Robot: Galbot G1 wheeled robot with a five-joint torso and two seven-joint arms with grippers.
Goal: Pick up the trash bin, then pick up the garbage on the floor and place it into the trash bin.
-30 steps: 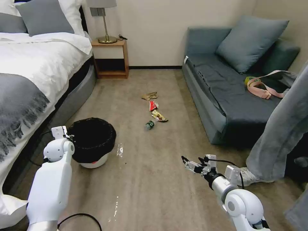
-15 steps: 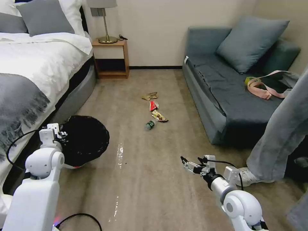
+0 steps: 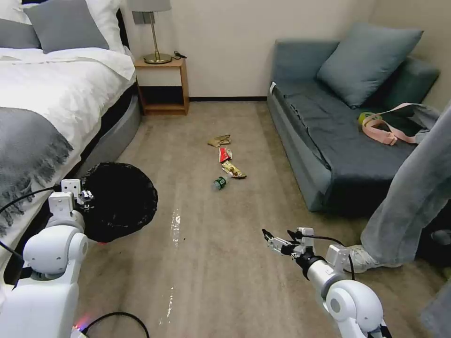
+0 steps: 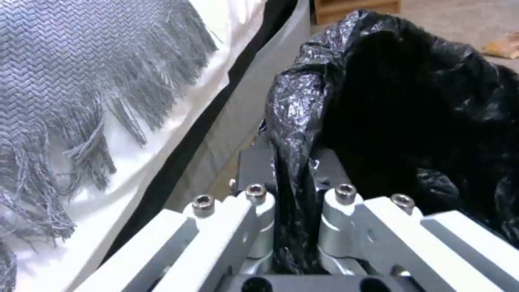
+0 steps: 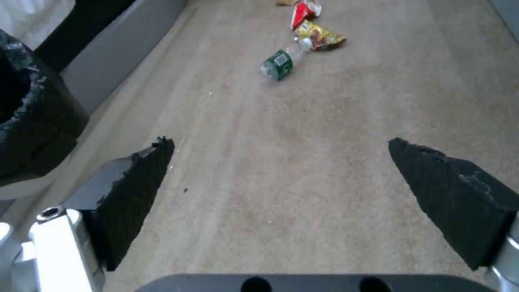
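Head view: trash bin tilted, black-lined.

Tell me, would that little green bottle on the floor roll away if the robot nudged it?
Probably: the green bottle lies on its side on flat carpet, so a sideways nudge would likely roll it. It looks like thin, nearly empty plastic, so it is likely light and may dent.

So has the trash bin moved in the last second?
Yes. The trash bin, clamped by the left end effector, has tipped and shifted toward the bed, off the floor.
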